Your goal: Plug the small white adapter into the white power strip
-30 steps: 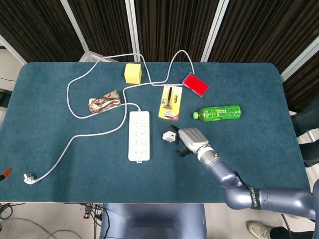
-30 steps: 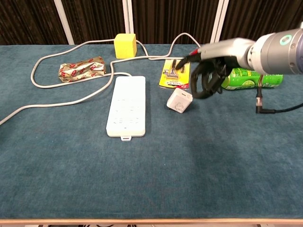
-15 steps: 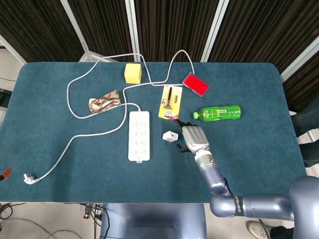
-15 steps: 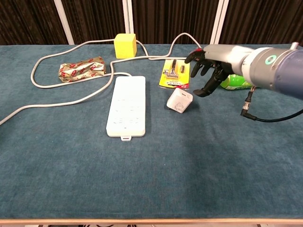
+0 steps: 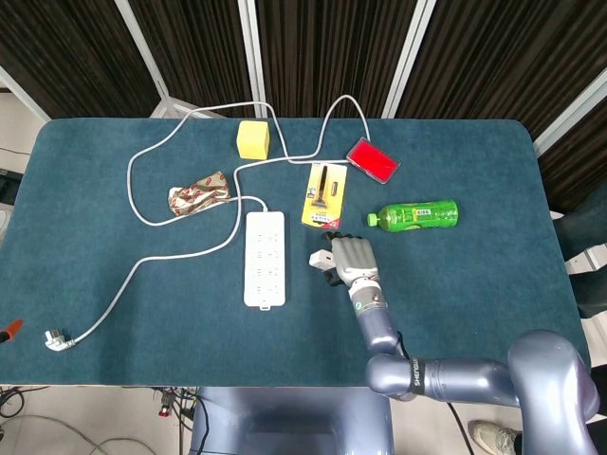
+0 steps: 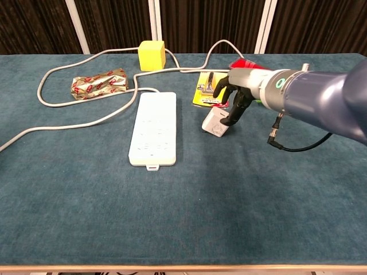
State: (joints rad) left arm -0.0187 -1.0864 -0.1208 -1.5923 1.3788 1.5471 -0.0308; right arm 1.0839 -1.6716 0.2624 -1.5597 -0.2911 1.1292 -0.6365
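The small white adapter (image 5: pixel 318 258) (image 6: pixel 213 124) lies on the blue tabletop just right of the white power strip (image 5: pixel 265 258) (image 6: pixel 152 129), a short gap between them. My right hand (image 5: pixel 349 258) (image 6: pixel 235 98) hangs over the adapter's right side with its fingers spread downward. The fingertips (image 6: pixel 234 116) touch the adapter's upper right edge, and no closed grip on it shows. The strip lies flat with its sockets facing up. My left hand appears in neither view.
A yellow razor pack (image 5: pixel 324 194) (image 6: pixel 210 86) lies just behind the hand, a green bottle (image 5: pixel 413 215) to its right, a red packet (image 5: pixel 372 159) further back. A yellow cube (image 5: pixel 252 139), a snack wrapper (image 5: pixel 199 193) and the strip's looping cable (image 5: pixel 142 265) lie left and behind.
My right hand has swung left and come down from beside the adapter onto it. The adapter has not moved. The power strip has not moved.
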